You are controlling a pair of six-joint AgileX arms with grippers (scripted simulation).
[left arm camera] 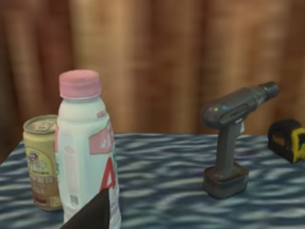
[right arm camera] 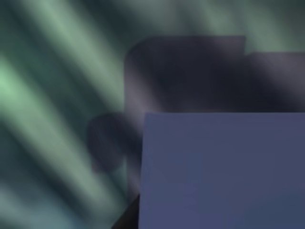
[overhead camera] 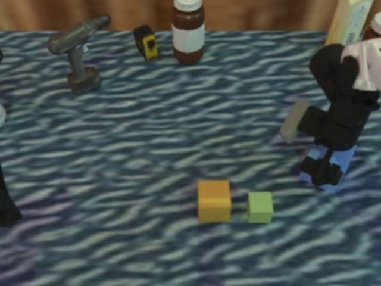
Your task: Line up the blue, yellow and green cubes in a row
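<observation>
Whether our right gripper (overhead camera: 324, 170) grips the blue cube (overhead camera: 342, 162) we cannot tell, since the arm hides most of it at the table's right. Our right wrist view alone fills with the cube's blue face. Left of it sit the green cube (overhead camera: 260, 207) and yellow cube (overhead camera: 214, 201); our left arm is parked at the left edge.

The bench (overhead camera: 149, 131), covered in a blue rippled pattern, carried a yellow cube (overhead camera: 214, 201) beside a green cube (overhead camera: 260, 207), a drill (overhead camera: 76, 53), tape measure (overhead camera: 146, 42) and brown bottle (overhead camera: 188, 33).
</observation>
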